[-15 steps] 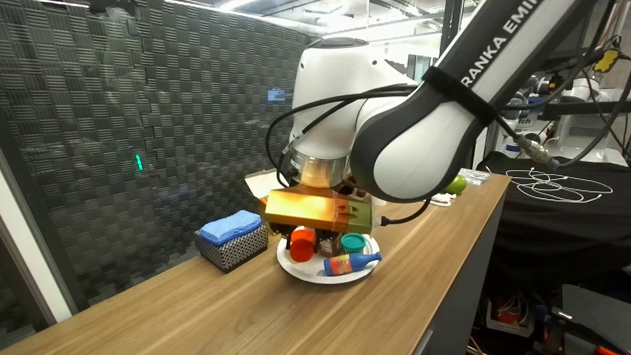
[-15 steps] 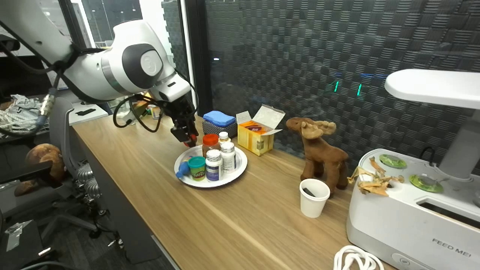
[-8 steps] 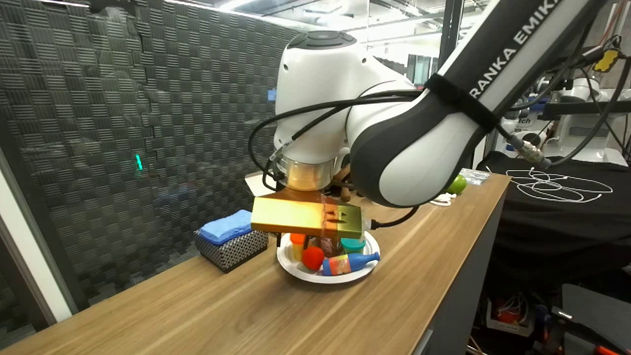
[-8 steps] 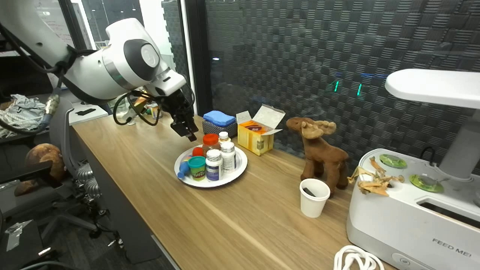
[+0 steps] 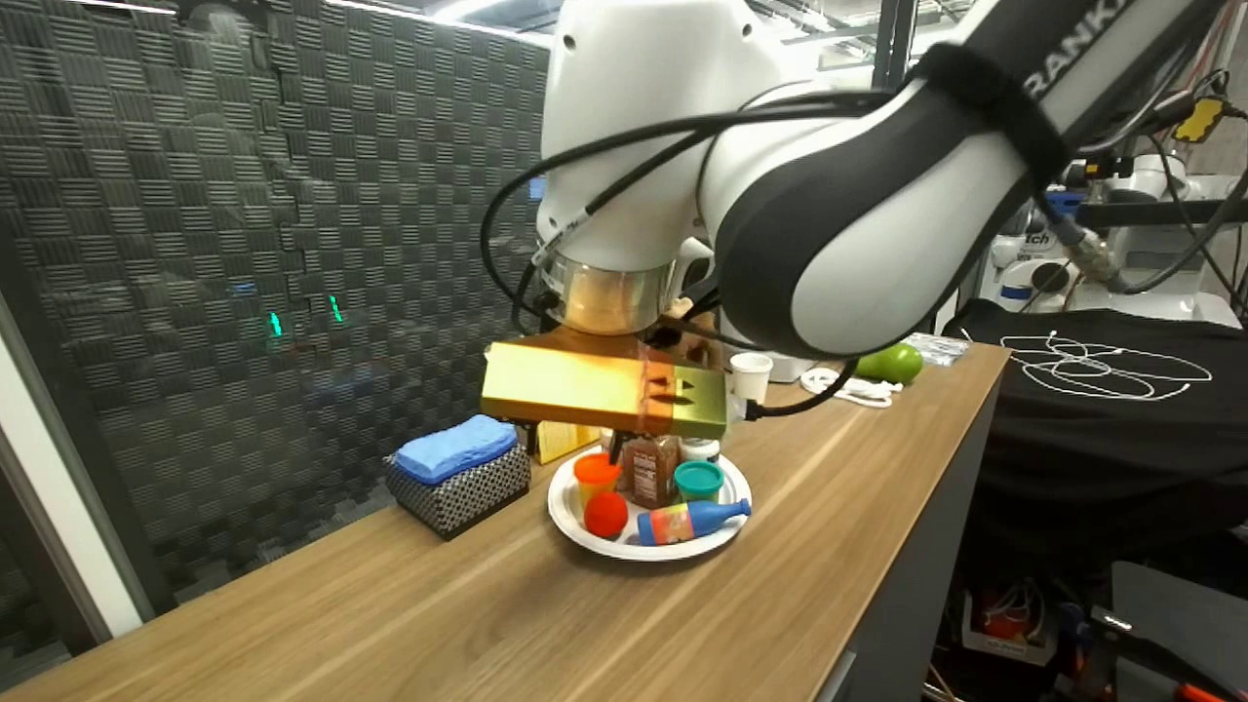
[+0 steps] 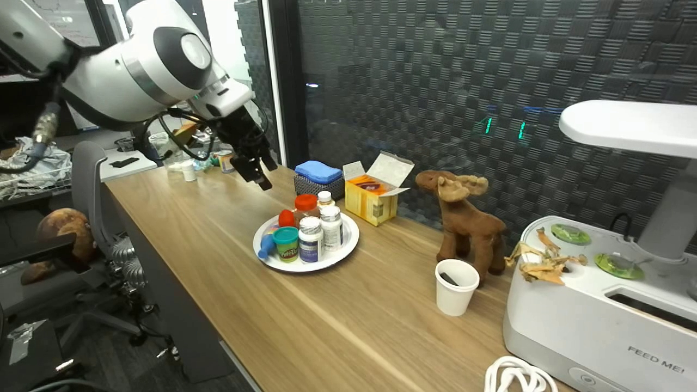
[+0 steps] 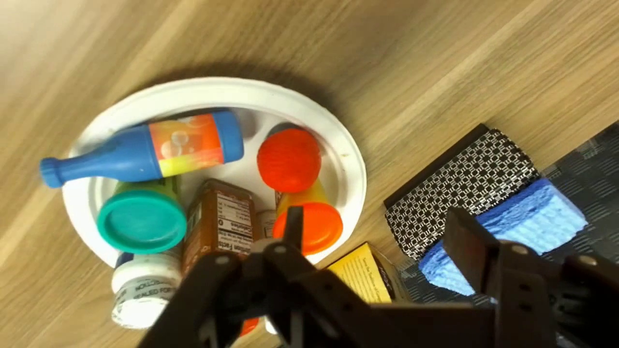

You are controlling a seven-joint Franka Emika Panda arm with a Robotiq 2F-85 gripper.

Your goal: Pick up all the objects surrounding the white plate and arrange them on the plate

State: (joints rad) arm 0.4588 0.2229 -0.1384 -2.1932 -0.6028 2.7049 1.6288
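In the wrist view, the wooden table (image 7: 387, 58) held a white plate (image 7: 213, 91) at the left. The gripper (image 7: 376, 227) was at the bottom, its jaws wide apart, holding nothing. The plate had a blue bottle (image 7: 145, 151) at upper left, a brown jar (image 7: 221, 223), a green tub (image 7: 142, 220) and, mid-frame, a red ball (image 7: 289, 160).

Brown wood-grain tabletop (image 6: 337, 332); on it, round white plate (image 6: 352, 237); open yellow cardboard box (image 6: 367, 204); tapered white cup (image 6: 453, 298).
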